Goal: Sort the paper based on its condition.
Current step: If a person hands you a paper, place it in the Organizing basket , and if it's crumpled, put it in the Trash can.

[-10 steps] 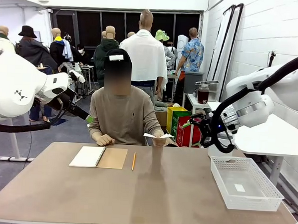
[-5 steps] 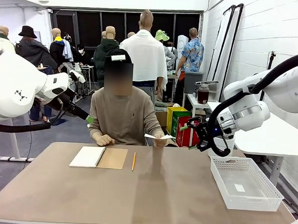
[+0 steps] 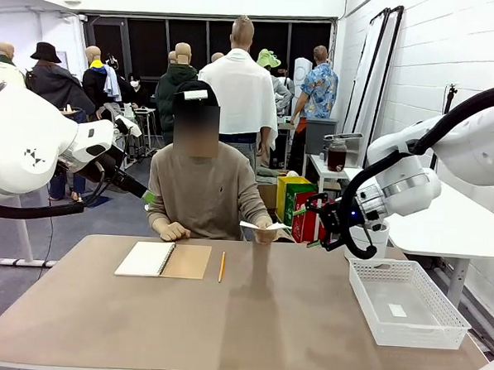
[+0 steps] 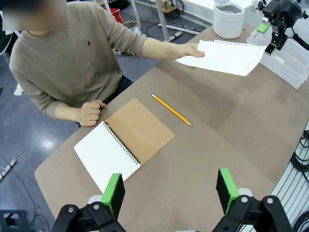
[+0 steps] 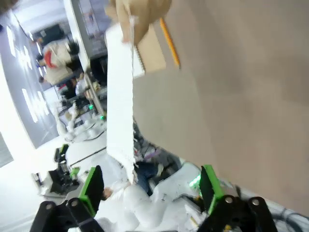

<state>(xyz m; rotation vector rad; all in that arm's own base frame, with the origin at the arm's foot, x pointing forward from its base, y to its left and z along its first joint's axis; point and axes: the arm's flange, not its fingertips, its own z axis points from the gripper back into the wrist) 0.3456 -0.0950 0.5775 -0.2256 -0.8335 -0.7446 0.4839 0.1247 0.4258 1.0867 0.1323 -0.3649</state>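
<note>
Since a second ago my right gripper (image 3: 305,227) has slid left, closer to the thin white paper sheet (image 3: 261,225) that the person's hand (image 3: 265,234) holds out above the far table edge. Its jaws are spread and empty.

Left wrist cam: my left gripper (image 4: 170,188) hangs wide apart with nothing in it, above the brown table (image 4: 231,125). An open spiral notebook with a kraft cover (image 4: 124,145) and a yellow pencil (image 4: 171,110) lie there.

Right wrist cam: the sheet's ragged edge sits just ahead of my green-padded fingers (image 5: 91,186), not touching.
</note>
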